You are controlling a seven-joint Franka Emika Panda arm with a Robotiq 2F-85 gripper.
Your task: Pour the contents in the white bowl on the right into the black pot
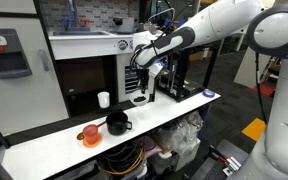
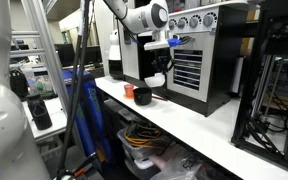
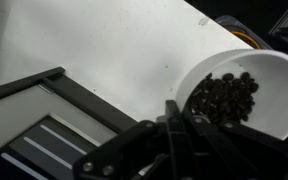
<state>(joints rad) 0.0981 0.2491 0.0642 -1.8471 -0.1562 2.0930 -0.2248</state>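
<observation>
In an exterior view, a grey water dispenser stands at the far left, behind the long white counter. The first thing on the counter is the orange cup. Just beside it to the right sits the black pot, low and round. A small white mug stands behind these two, nearer the dark cabinet.

Further right, the white bowl hangs under the gripper, to the right of the pot and apart from it. The cup therefore lies on the pot's far side from the bowl, and the mug is set back from the stretch between them. A tall black machine stands close on the bowl's right. The white arm reaches in over it from the upper right. Under the counter lie tangled cables and clear plastic bags.

In the wrist view, a dark-edged frame crosses the left side. At the right, the claw's fingers are drawn close together on the bowl's near rim, pinching it. Dark beans are heaped inside the bowl on the side toward the fingers.
</observation>
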